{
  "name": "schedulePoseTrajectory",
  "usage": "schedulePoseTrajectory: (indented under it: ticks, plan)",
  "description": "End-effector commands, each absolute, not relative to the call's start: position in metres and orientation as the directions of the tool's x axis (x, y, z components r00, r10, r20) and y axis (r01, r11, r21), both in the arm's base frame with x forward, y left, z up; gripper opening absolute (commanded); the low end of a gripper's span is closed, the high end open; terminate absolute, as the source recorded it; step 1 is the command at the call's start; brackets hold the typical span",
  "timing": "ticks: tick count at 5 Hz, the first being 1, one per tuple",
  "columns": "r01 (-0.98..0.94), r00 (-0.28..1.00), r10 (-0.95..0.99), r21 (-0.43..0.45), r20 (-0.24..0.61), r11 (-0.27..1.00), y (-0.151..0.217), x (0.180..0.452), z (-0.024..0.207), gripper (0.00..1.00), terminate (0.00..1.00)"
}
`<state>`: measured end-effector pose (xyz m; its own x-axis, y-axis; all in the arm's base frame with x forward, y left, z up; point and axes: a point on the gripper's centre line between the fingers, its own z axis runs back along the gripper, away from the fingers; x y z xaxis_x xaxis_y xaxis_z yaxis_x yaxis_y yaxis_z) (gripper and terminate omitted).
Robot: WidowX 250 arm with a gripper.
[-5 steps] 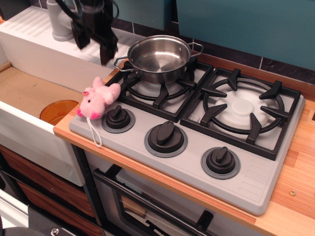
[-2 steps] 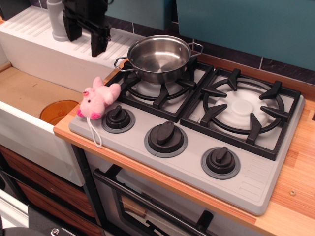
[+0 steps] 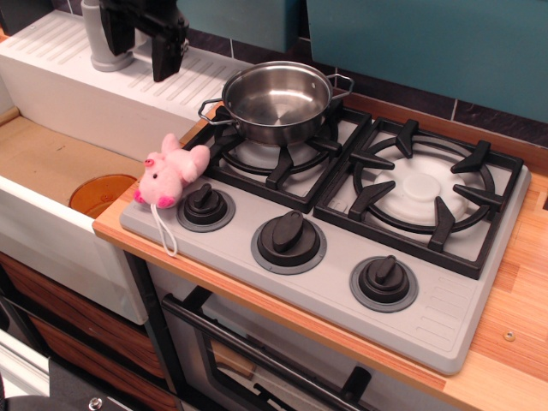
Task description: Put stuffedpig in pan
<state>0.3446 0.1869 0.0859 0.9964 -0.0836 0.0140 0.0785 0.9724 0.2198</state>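
Stuffedpig (image 3: pixel 171 174) lies on its side at the front-left corner of the grey stove top (image 3: pixel 445 321), touching the left-most knob (image 3: pixel 205 205) and just beside the left burner grate (image 3: pixel 282 145). Its white string loop (image 3: pixel 165 233) trails toward the front edge, partly over the wooden tabletop (image 3: pixel 514 291).

Pan (image 3: pixel 278 101) sits on the left burner grate, empty, wire handles to either side. Right burner is bare.

End effector (image 3: pixel 135 47) hangs high at the upper left, over the white ribbed drainboard (image 3: pixel 77 81), in front of a grey upright post (image 3: pixel 104 38) — well apart from the pig and up-left of the pan. Two dark fingers point down with a visible gap between them; nothing is held.

Step in hand, as judged: approach, before any grasp. The pig is untouched and the pan empty, so the task has not started in effect.

Next move calls for bringing the end effector forward and down over the pig's body, fingers spread to straddle the plush. The knob crowds one side — a finger could catch on it. Soft body should compress; the string may drag.
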Motion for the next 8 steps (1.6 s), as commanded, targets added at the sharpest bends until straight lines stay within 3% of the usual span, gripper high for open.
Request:
schedulePoseTrajectory:
  ticks: [1, 3, 6, 8]
  plan:
    - [0.033, 0.997, -0.042, 0.12, 0.072, 0.992, 0.169, 0.335, 0.116, 1.0, 0.0]
    - [0.002, 0.999, -0.004, 0.044, 0.053, 0.999, 0.149, 0.314, 0.103, 1.0, 0.0]
    - [-0.024, 0.998, 0.022, 0.041, 0.053, 0.999, 0.129, 0.288, 0.086, 1.0, 0.0]
    - [-0.02, 0.998, 0.017, 0.05, 0.064, 0.999, 0.132, 0.287, 0.072, 1.0, 0.0]
